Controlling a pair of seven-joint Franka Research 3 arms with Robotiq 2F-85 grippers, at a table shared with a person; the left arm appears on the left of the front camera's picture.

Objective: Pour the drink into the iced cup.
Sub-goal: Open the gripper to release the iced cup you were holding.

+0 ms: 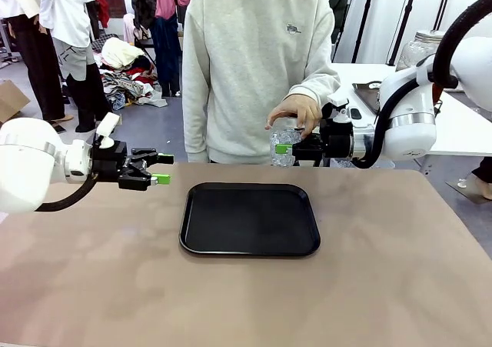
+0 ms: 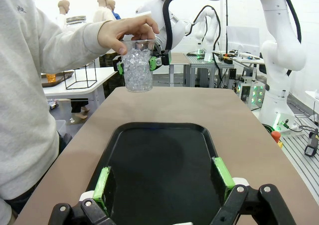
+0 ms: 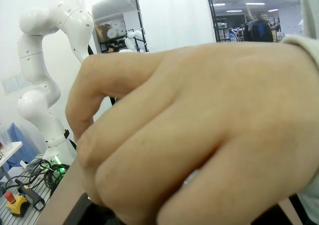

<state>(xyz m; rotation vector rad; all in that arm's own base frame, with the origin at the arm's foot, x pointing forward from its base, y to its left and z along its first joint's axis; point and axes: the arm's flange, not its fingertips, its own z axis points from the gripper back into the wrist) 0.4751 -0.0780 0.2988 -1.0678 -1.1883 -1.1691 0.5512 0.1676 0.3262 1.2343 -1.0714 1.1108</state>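
Note:
The iced cup [image 1: 283,141] is a clear plastic cup full of ice cubes, held up above the table's far edge, beyond the tray. My right gripper [image 1: 286,148] is shut on it, with a green pad on each side of the cup [image 2: 138,68]. A person's hand [image 1: 296,114] rests on the cup's rim from above, and this hand [image 3: 199,135] blocks the right wrist view. My left gripper [image 1: 161,168] hangs open and empty above the table, left of the tray; its fingers [image 2: 104,182] frame the tray. I cannot make out the drink.
A black tray [image 1: 250,187] lies bare at the table's middle. The person stands at the far side in a light sweatshirt [image 1: 254,62]. A lidded glass jar [image 1: 421,47] stands on a white table at the back right.

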